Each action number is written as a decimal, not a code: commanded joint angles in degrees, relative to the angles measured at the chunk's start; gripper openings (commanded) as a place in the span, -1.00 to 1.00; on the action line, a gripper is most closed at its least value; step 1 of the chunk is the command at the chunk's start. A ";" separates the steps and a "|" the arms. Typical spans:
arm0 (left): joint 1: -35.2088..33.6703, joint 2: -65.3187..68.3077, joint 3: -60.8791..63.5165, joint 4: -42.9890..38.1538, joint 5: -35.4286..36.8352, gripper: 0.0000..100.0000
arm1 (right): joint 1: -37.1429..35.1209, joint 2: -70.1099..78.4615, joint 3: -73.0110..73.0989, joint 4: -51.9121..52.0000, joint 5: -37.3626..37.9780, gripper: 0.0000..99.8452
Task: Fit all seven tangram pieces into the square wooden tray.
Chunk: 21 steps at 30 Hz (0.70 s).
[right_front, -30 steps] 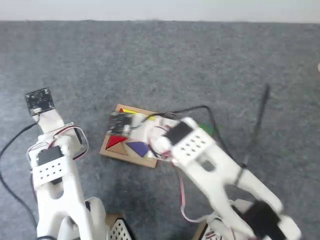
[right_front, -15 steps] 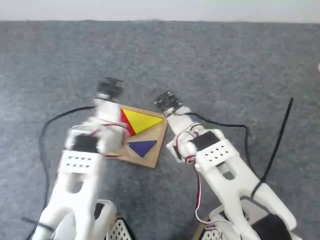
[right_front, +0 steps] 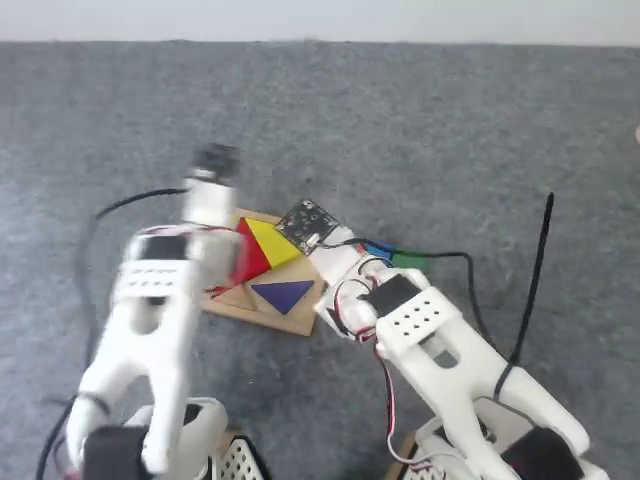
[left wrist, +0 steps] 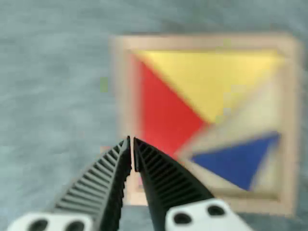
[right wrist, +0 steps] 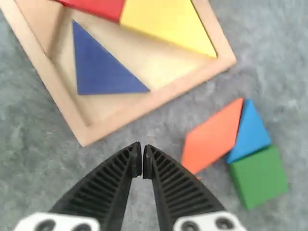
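**tele_op2:** quick one, where's the tray sitting from your jaws right now?

**me:** The left gripper [left wrist: 131, 140] is clenched tight with nothing in it. The wooden tray [left wrist: 202, 41] spreads out ahead of the tips, which sit right over its left rim. They're at the near corner of the red triangle [left wrist: 163, 120], but I can't tell if they touch wood. Red's long edge runs straight away from the tips along the side rim. The yellow triangle [left wrist: 207, 77] lies further out with its long edge against the far rim. The navy triangle [left wrist: 236, 159] is off to the side, past the red.

**tele_op2:** and the right?

**me:** The right gripper [right wrist: 142, 147] is pinched closed too and empty, over the carpet [right wrist: 38, 159] just short of the tray's rim. Navy sits just ahead of it inside the tray, long edge turned away from the tips and facing yellow. The orange parallelogram [right wrist: 214, 134] lies on the carpet just beside one finger. Its long axis slants away from the tips, roughly toward the tray's corner. The light blue triangle [right wrist: 251, 132] touches its far side, and the green square [right wrist: 259, 175] touches that one.
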State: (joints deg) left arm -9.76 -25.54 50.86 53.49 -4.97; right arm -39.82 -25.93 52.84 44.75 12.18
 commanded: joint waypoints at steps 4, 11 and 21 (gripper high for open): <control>-18.29 -0.88 -1.54 -4.84 6.77 -0.97 | -5.14 9.01 -6.95 -3.30 -2.99 -0.99; -18.99 12.48 -8.04 -5.19 8.70 -0.97 | -9.10 21.93 -15.30 -3.38 -2.99 -0.99; -18.99 14.51 -9.19 -5.10 8.79 -0.97 | -9.01 23.08 -18.81 -3.56 -2.73 -0.99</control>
State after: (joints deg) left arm -28.40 -10.77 44.70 49.45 3.12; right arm -48.79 -2.64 37.19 42.11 9.71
